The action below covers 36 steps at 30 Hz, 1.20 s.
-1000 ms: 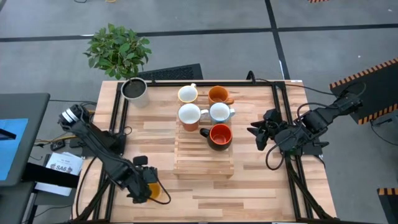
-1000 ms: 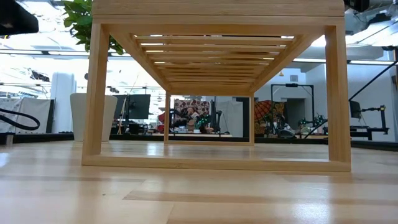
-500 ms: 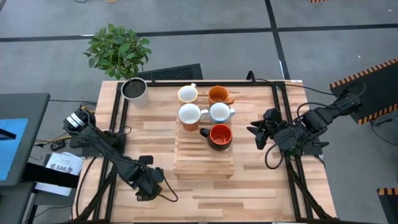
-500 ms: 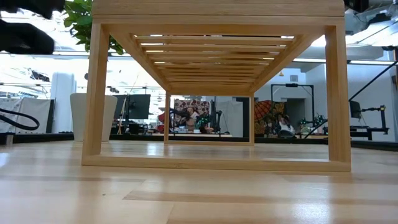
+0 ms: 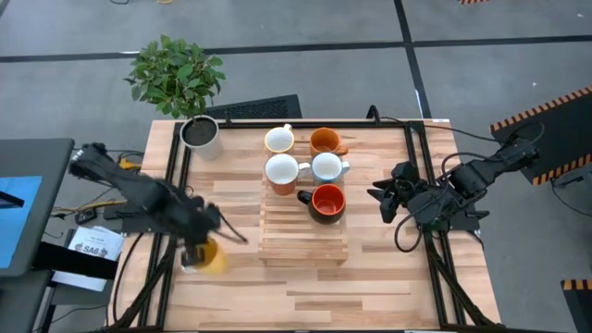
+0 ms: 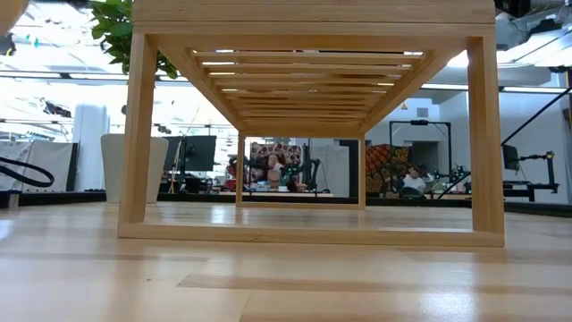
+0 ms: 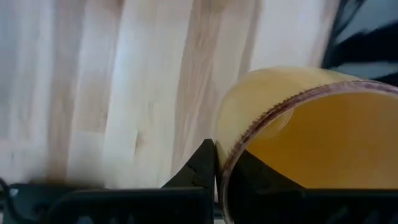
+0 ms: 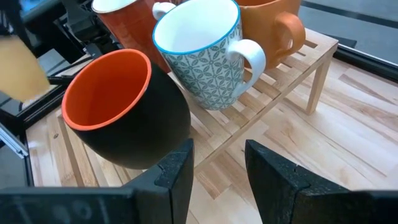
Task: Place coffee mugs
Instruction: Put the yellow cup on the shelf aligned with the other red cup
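Five mugs stand on the wooden slatted rack point(image 5: 303, 236): a pale yellow one with a white inside point(image 5: 279, 139), an orange one point(image 5: 324, 141), a white one point(image 5: 282, 170), a patterned white one point(image 5: 326, 166) and a red-orange one with a black handle point(image 5: 326, 202). My left gripper point(image 5: 197, 246) is shut on the yellow-orange mug point(image 5: 211, 258), left of the rack. My right gripper point(image 5: 382, 200) is open and empty, right of the rack, level with the red-orange mug point(image 8: 118, 106). My left gripper holds the yellow-orange mug by its rim point(image 7: 225, 163). One finger point(image 7: 202, 167) is outside the wall and the other is inside the cup. The mug is lifted clear of the table.
A grey-white pot with a dark inside point(image 5: 200, 134) stands at the far left corner, with a green plant point(image 5: 176, 72) behind it. Bare tabletop lies in front of the rack point(image 5: 305, 296) and to its right point(image 5: 379, 259). Black frame rails run along both table sides.
My left gripper has carried the yellow-orange mug from near the table's near edge toward the far edge and a little left, and the arm has swung and turned. The mug stays in its hold.
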Each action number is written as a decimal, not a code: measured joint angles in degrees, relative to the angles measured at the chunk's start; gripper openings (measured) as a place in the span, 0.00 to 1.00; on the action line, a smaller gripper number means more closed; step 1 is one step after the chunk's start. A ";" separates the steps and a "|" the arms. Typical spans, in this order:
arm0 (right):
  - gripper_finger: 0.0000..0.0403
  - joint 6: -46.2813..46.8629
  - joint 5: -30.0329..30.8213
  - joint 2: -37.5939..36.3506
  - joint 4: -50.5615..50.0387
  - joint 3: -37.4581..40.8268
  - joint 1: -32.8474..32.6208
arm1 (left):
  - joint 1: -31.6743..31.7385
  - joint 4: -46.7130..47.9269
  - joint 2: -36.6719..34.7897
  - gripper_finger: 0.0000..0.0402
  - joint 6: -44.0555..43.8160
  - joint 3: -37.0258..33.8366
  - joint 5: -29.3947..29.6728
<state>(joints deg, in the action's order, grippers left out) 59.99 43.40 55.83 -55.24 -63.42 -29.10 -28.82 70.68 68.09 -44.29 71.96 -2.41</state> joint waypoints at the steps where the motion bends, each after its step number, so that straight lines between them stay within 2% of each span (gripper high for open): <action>1: 0.42 0.00 0.00 0.00 0.00 0.00 0.00 | 1.37 1.44 -0.69 0.01 0.22 2.78 0.08; 5: 0.42 0.00 0.00 0.04 0.00 0.00 0.00 | 8.16 6.59 1.76 0.01 3.91 15.82 2.84; 11: 0.42 0.00 0.00 0.55 0.00 0.00 0.00 | 16.46 14.04 13.91 0.00 15.22 34.49 7.04; 16: 0.42 -0.02 0.00 1.57 0.00 -0.02 0.00 | 19.09 14.53 22.94 0.00 24.54 43.77 9.43; 20: 0.42 0.13 -0.04 2.83 0.65 -0.02 0.00 | 20.08 14.26 28.25 0.00 28.85 47.22 11.99; 25: 0.42 0.13 -0.04 4.50 0.99 -0.02 0.00 | 20.83 12.88 32.51 0.00 29.18 47.72 12.98; 36: 0.42 3.38 -1.16 5.20 2.05 -0.02 0.33 | 21.28 11.93 35.20 0.01 27.07 47.81 16.30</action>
<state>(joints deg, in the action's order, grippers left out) 63.36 42.24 61.03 -53.19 -63.44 -28.77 -7.54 82.61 103.29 -17.22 119.77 13.89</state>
